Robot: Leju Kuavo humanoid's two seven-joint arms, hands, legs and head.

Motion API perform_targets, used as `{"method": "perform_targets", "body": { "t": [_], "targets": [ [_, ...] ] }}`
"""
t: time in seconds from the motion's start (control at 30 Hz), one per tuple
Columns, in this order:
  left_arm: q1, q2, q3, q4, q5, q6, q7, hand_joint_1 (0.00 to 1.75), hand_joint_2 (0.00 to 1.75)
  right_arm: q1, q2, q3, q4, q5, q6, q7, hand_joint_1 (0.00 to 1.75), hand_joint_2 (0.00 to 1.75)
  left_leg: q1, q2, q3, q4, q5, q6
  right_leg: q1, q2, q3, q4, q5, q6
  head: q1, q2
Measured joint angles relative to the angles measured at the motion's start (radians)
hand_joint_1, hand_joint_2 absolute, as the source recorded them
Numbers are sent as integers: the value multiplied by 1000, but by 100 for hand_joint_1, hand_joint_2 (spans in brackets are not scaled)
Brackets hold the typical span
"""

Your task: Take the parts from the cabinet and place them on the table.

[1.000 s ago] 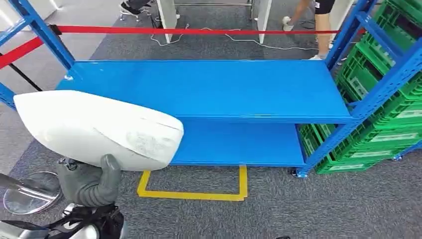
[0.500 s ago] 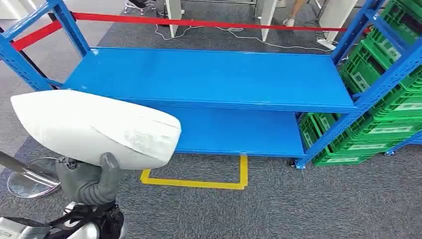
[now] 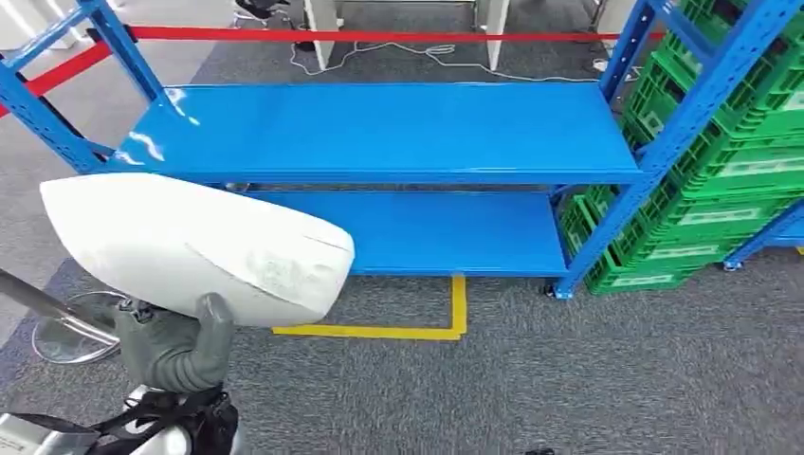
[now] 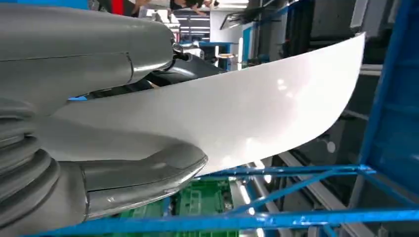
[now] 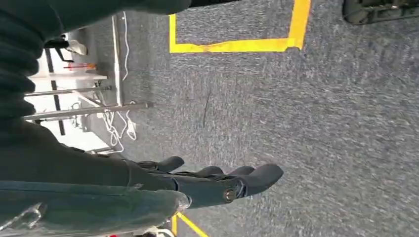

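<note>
i have the white part (image 3: 194,248) gripped in my left hand (image 3: 175,346): thumb under its near edge, darker fingers (image 4: 192,66) on the far face. it hangs before the blue shelf (image 3: 379,133). my right hand (image 5: 217,182) hangs over carpet, fingers loosely extended, holding nothing.

The big white curved plastic part (image 3: 190,248) looks smooth and shiny. The blue metal shelf (image 3: 379,128) is glossy. The grey carpet floor (image 3: 588,370) looks rough.
</note>
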Motion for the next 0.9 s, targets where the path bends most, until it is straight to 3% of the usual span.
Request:
{"method": "perform_targets", "body": {
  "t": [0.03, 0.07, 0.1, 0.17, 0.23, 0.27, 0.37, 0.4, 0.43, 0.5, 0.53, 0.57, 0.6, 0.67, 0.7, 0.73, 0.77, 0.87, 0.9],
  "targets": [
    [0, 1, 0, 1, 0, 0, 0, 175, 175, 0, 0, 0, 0, 2, -1, 5, 0, 175, 0, 0, -10, 62, -14, -2, 0, -1, -16, 1, 11, 0, 0, 0],
    [0, 1, 0, 2, 0, -1, 0, 175, 175, 1, 0, 0, 0, 2, -3, 12, 0, 175, 0, 0, -4, 84, 4, -2, 0, -2, -31, 3, 21, 2, 0, 0],
    [0, 1, 0, 3, 0, -1, 0, 175, 175, 1, 0, 0, 0, 3, -5, 15, 0, 175, 0, 0, 21, 68, 43, -2, 0, -3, -47, 4, 31, 5, 0, 0],
    [0, 0, 0, 3, 1, -1, 0, 175, 175, 0, 0, 0, 0, 3, -5, 18, 0, 175, 2, 0, 114, -51, 107, 2, -1, -2, -70, 7, 50, 11, 0, 0],
    [-1, -2, 0, 3, 1, -2, 0, 175, 175, -1, 0, 0, 0, 3, -6, 18, 0, 175, 1, -1, 243, -231, 86, 8, 7, -1, -86, 14, 65, 20, -1, 0],
    [-4, -3, 0, 3, 1, -2, 0, 175, 175, -1, 0, 0, 0, 3, -6, 18, 0, 175, 1, -2, 252, -263, 66, 19, 7, -1, -93, 14, 79, 25, 2, 0],
    [0, -2, 0, 4, 1, -2, 0, 175, 175, 5, 0, 0, 0, 3, -7, 18, 0, 175, -2, -1, 217, -258, 89, 41, 3, -1, -110, 4, 108, 42, -1, 0],
    [-1, -3, 0, 5, 1, -2, 0, 175, 175, 7, 0, 0, 0, 3, -7, 18, 0, 175, 1, 2, 213, -257, 99, 49, 0, 0, -122, 18, 73, 47, 0, 0],
    [0, -3, 0, 6, 1, -2, 0, 175, 175, 9, 0, 0, 0, 1, -6, 18, 0, 175, 0, 3, 205, -257, 107, 57, 0, -1, -134, 65, 13, 50, 7, 0],
    [0, -3, 1, 6, 0, -2, 0, 175, 175, 9, 0, 0, 0, 1, -5, 13, 0, 175, -2, 3, 183, -257, 127, 58, 0, -1, -172, 226, -97, 54, 9, 0],
    [0, -2, 1, 7, 0, -2, 0, 175, 175, 8, 0, 0, 0, 2, -6, 9, 0, 175, -4, 4, 171, -256, 136, 59, 1, -1, -184, 291, -121, 53, 8, 0],
    [0, -2, 1, 8, 0, -1, 0, 175, 175, 8, 0, 0, 0, 8, -11, -3, 0, 175, -6, 4, 159, -255, 145, 60, 2, -1, -180, 323, -115, 51, 8, 0],
    [1, -2, 1, 9, -1, 1, 0, 175, 175, 9, 0, 0, 0, 15, -22, -20, 0, 175, -8, 4, 147, -253, 153, 60, 4, 0, -156, 311, -87, 47, 8, 0],
    [3, -2, 3, 9, -2, 5, 0, 175, 175, 9, 0, 3, 0, 28, -57, -60, 0, 175, -11, 1, 126, -249, 167, 58, 9, 0, -51, 172, -15, 33, 9, 0],
    [4, -2, 3, 9, -3, 6, 0, 175, 175, 7, 0, 4, 0, 31, -66, -69, 0, 175, -11, 0, 120, -246, 172, 56, 13, 2, 13, 75, -9, 25, 8, 0],
    [5, -2, 4, 8, -3, 7, 0, 175, 175, 4, -1, 5, -1, 35, -71, -77, 0, 175, -15, 1, 113, -244, 178, 51, 16, 4, 58, 13, -39, 19, 8, 0],
    [6, -2, 5, 7, -3, 7, 0, 175, 175, 4, -1, 7, 0, 40, -75, -84, 0, 175, -13, 2, 108, -241, 187, 46, 17, 6, 67, -20, -43, 21, 8, 0],
    [8, -2, 5, 7, -3, 7, 0, 175, 175, 8, -1, 10, 0, 43, -76, -94, 0, 175, -10, 2, 99, -244, 209, 31, 21, 5, 44, -15, -24, 12, 7, 0],
    [9, -2, 5, 7, -3, 7, 0, 175, 175, 8, 0, 10, 0, 42, -76, -93, 0, 175, -9, -1, 90, -239, 189, 23, 13, -1, 41, -19, -12, 4, 8, 0]
  ]
}}
